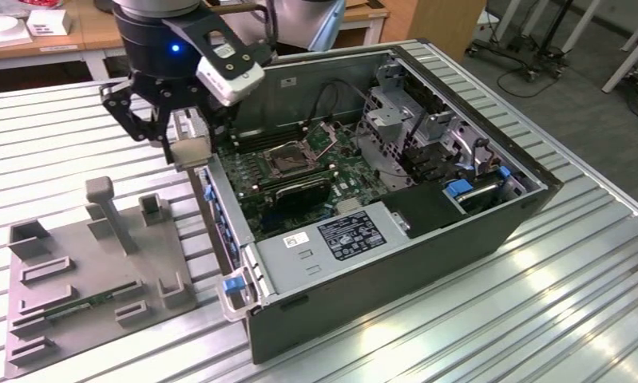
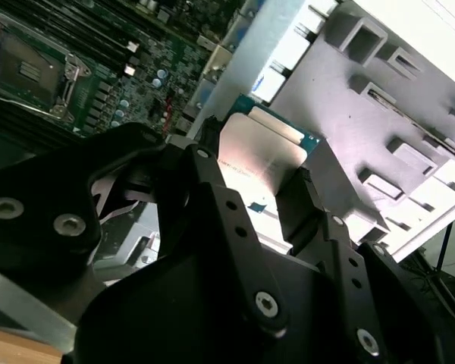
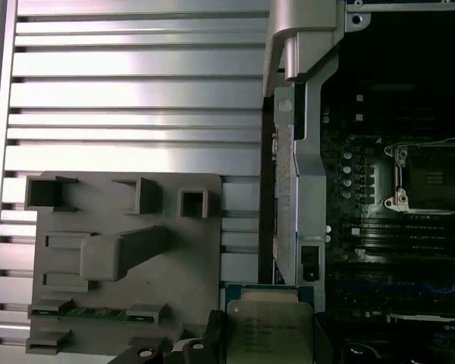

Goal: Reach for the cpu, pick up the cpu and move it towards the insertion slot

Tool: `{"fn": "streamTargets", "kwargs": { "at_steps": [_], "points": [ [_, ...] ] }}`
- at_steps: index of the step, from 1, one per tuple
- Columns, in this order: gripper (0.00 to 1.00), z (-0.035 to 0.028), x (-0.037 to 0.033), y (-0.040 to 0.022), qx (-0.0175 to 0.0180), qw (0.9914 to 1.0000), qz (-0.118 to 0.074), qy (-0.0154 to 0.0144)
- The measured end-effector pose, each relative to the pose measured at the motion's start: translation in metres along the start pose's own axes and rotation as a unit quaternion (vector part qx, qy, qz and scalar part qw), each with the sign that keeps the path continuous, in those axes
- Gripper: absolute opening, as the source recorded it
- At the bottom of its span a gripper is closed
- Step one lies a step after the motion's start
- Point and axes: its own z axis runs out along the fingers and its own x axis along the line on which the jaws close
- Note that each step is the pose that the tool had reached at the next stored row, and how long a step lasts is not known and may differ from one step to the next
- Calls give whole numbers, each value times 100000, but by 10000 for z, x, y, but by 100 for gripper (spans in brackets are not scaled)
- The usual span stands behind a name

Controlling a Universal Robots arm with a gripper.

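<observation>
Gripper hangs over the computer case's wall at the exterior view's left, and I see its black fingers closed on the cpu, which is lifted clear of the grey fixture tray on the slatted table. Both wrist views show the chip's silvery top clamped between the jaws. I find the insertion slot on the green motherboard inside the case, apart from the chip.
</observation>
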Motion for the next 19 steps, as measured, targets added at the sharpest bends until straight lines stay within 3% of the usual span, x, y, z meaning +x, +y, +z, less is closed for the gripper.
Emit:
{"fn": "streamTargets", "kwargs": {
  "at_steps": [19],
  "points": [
    [54, 3, -529, -11, -3, 100000, -3, -3]
  ]
}}
